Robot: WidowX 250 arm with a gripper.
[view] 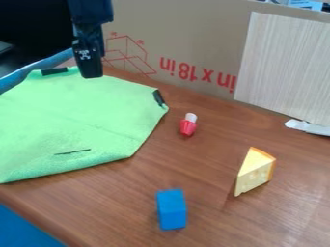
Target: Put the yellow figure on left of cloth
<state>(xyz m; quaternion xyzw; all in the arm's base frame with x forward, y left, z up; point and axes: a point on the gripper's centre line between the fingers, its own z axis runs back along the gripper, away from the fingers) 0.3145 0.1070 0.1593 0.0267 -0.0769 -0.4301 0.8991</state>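
Wedge of yellow toy cheese point(255, 171) on the bench point(206, 207), lower right of the frame; hand point(89, 74) at upper left.
Hand hangs above the far edge of the green cloth point(77, 120); whether it is spread or pressed together cannot be told. Wedge, judged to be the yellow figure, lies well apart from the hand, down and to the right in the frame. Its long axis slants from a pointed tip at lower left to the orange-edged end at upper right. Red piece with a white top point(187, 125) stands nearly on the direct line between them, so a low approach risks a knock. Blue block point(171, 209) sits lower left of the wedge, apart from it. Transfer to the cloth's left remains outstanding.
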